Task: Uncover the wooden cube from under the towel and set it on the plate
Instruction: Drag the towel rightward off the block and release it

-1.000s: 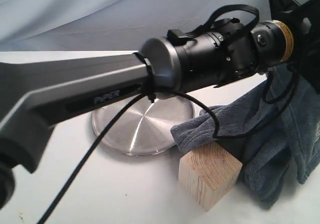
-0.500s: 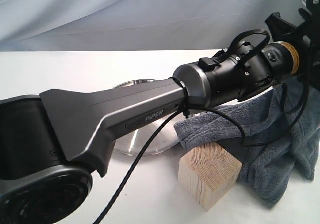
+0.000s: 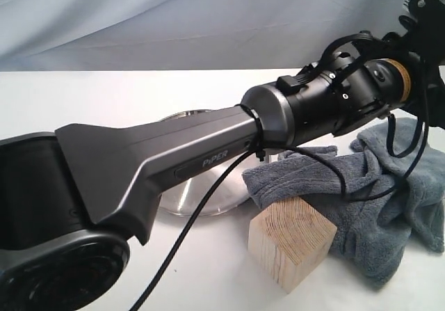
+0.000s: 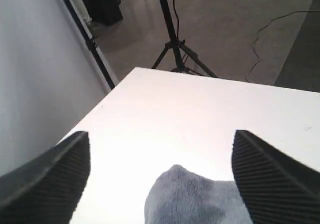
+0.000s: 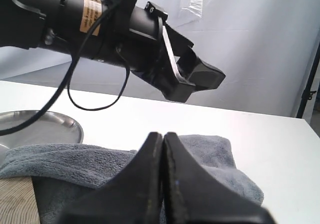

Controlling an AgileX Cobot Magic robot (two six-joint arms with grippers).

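The wooden cube [image 3: 288, 245] stands uncovered on the white table, with one fold of the blue-grey towel [image 3: 379, 200] resting against its top back edge. The towel lies heaped to the cube's right. The steel plate [image 3: 198, 196] sits behind and left of the cube, mostly hidden by my left arm [image 3: 208, 151]. My left gripper [image 4: 161, 134] hangs open above the towel [image 4: 197, 199], nothing between its fingers. My right gripper [image 5: 162, 135] is shut and empty, low in front of the towel [image 5: 215, 151], with the cube [image 5: 17, 204] and plate [image 5: 42, 126] off to one side.
My left arm spans the exterior view from bottom left to top right, above the plate and cube. The left gripper [image 5: 195, 78] hovers over the towel in the right wrist view. A tripod [image 4: 175, 48] stands on the floor beyond the table's far edge.
My left gripper has opened and let go of the towel, which dropped into a lower heap on the right. The arm reached further right a second ago.
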